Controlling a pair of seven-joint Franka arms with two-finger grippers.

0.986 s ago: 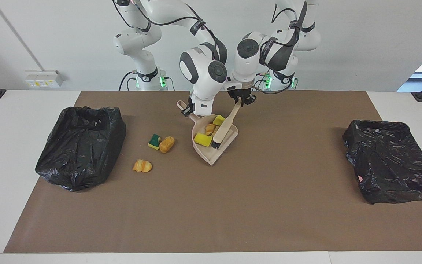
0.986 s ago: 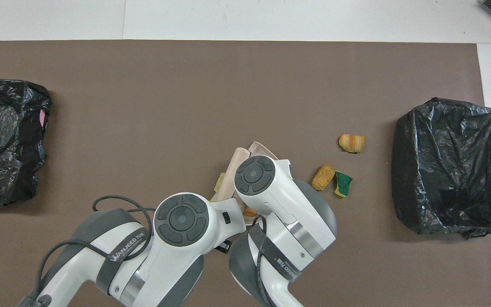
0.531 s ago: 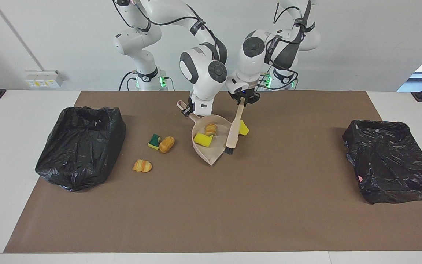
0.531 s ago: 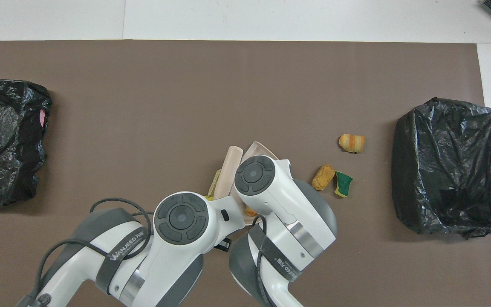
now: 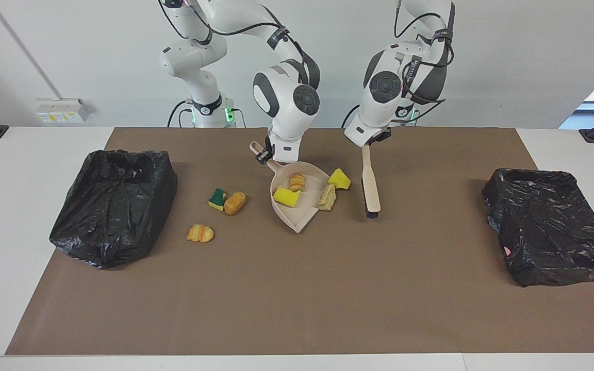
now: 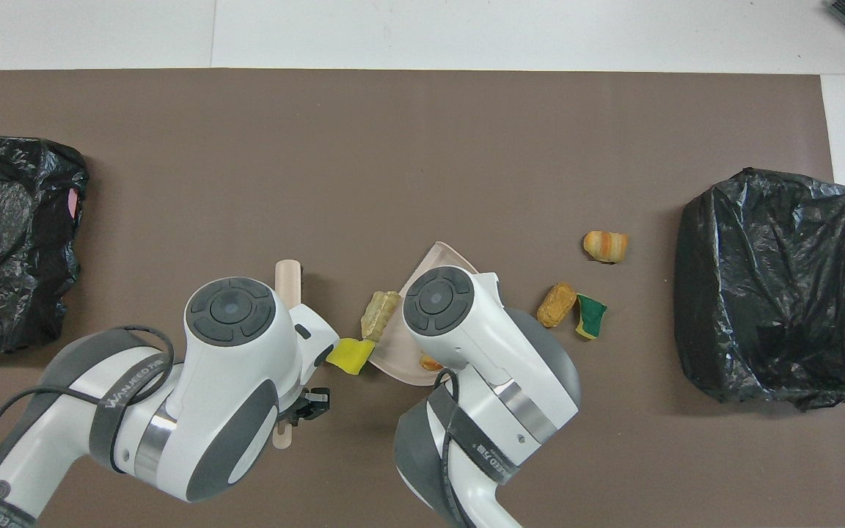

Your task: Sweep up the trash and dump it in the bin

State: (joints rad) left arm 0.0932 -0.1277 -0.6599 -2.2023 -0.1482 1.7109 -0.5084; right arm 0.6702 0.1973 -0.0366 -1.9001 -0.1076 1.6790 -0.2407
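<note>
My right gripper [image 5: 263, 153] is shut on the handle of the beige dustpan [image 5: 293, 216], which rests on the mat. In the pan lie a yellow sponge chunk [image 5: 286, 196] and a croissant piece [image 5: 297, 181]. A pale crusty lump [image 5: 327, 197] sits at the pan's edge, and another yellow chunk [image 5: 340, 179] lies just outside it. My left gripper [image 5: 368, 141] is shut on the brush [image 5: 370, 180], bristles down on the mat beside the pan. A green-and-yellow sponge [image 5: 217, 199], a bread piece [image 5: 234, 202] and a croissant [image 5: 200, 233] lie toward the right arm's end.
A black-bagged bin [image 5: 114, 206] stands at the right arm's end of the table, and another bin [image 5: 549, 226] at the left arm's end. A brown mat [image 5: 297, 299] covers the table. From overhead the arms hide much of the dustpan [image 6: 430, 257].
The left arm swung the brush out of the dustpan toward its own end of the table. One yellow chunk came out of the pan with it, and the pale lump now shows. The right arm stayed still.
</note>
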